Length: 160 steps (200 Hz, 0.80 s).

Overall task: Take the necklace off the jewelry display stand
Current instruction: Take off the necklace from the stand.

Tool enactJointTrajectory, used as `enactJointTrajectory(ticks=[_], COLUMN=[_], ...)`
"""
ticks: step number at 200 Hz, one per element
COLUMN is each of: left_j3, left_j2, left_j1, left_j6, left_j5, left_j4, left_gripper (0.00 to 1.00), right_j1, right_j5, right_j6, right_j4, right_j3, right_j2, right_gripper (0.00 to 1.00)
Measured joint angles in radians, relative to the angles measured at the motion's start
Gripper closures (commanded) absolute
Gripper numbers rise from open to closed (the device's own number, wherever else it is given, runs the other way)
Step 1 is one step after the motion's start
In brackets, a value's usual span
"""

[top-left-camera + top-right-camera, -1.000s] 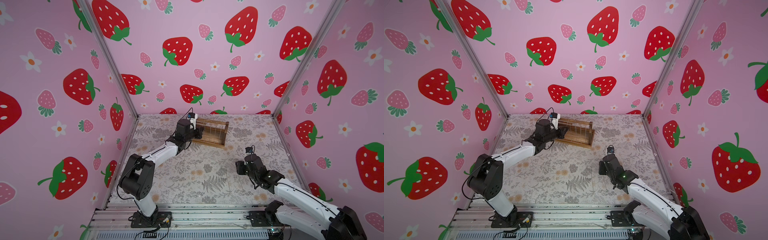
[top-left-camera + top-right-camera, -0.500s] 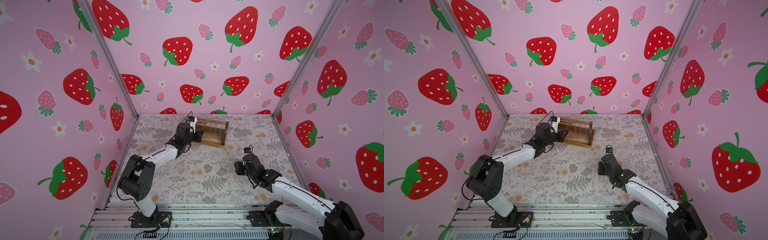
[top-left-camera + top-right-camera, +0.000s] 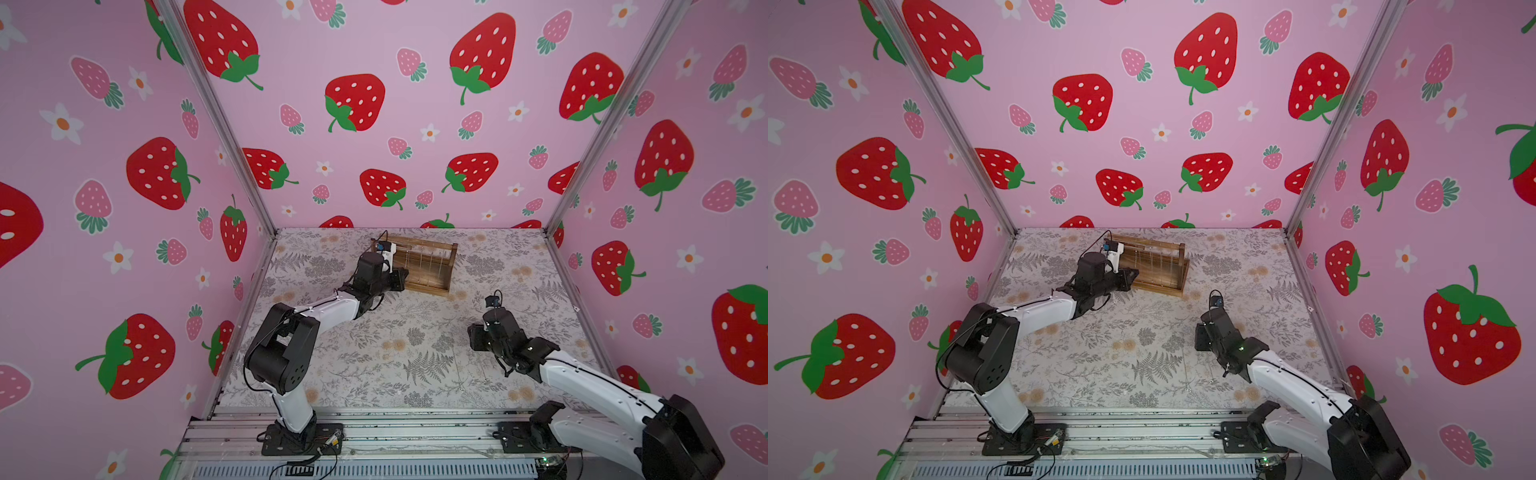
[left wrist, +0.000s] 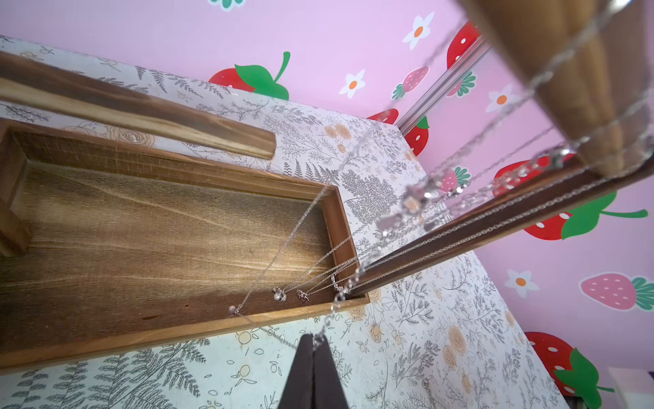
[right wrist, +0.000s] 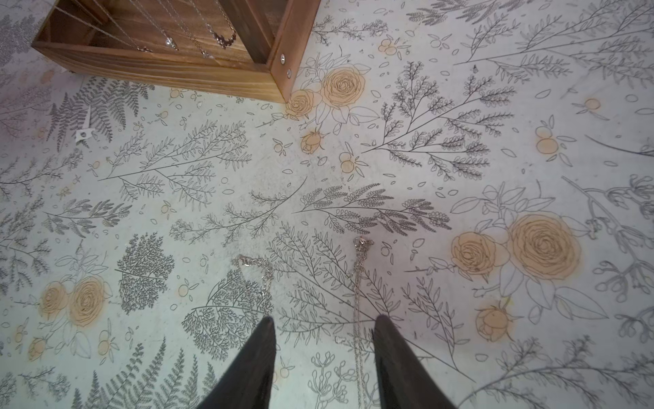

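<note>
**Top views.** The jewelry display stand (image 3: 452,262) (a dark brown wooden rack) sits upright at the back of the flowered worktop (image 3: 415,332), close to the back wall and a little left of centre. The left pincer (image 3: 401,276) reaches in low at the stand's left end, beside the tray. The right pincer (image 3: 473,340) hangs over open worktop, well apart from the stand and nearer the front.

**Left wrist view.** The left pincer's fingertips (image 4: 323,361) are pressed together on the thin chain of a necklace (image 4: 328,318), just outside the rim of the tray (image 4: 177,333). From the pinch one strand runs to a small pendant (image 4: 232,310) at the rim. A beaded strand climbs beside the dark end upright (image 4: 495,219) toward the top bar (image 4: 584,70) (too blurred there to tell whether it is draped over the wood). The other necklaces (image 4: 279,294) hang from the bar with their pendants low inside the tray.

**Right wrist view.** The right pincer's fingers (image 5: 262,354) stand spread, gripping nothing. Two loose chains (image 5: 358,283) lie flat on the worktop — one straight, running between the fingers close to one of them, and one curled just beyond the tip of the other. A corner of the stand shows farther off, with chains hanging inside it.
</note>
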Motion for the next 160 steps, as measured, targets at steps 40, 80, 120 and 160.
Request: enactJointTrajectory(ticks=[40,80,120,160], left_j3=[-0.003,0.021,0.11,0.171], left_j2=[-0.019,-0.037,-0.032,-0.01], left_j1=[0.0,-0.001,0.002,0.012], left_j6=[0.003,0.025,0.053,0.062], left_j5=[0.025,0.032,0.032,0.032], left_j4=[0.01,-0.006,-0.048,-0.056], left_gripper=[0.63,0.67,0.75,0.77], right_j1=[0.0,0.0,0.0,0.0], right_j5=[0.0,-0.005,-0.007,-0.006], right_j6=[0.0,0.0,0.0,0.0], right_j4=[0.0,0.0,0.0,0.0], right_j3=[0.0,0.0,0.0,0.0], right_j2=[0.0,0.0,-0.008,-0.011], right_gripper=[0.54,0.54,0.54,0.54])
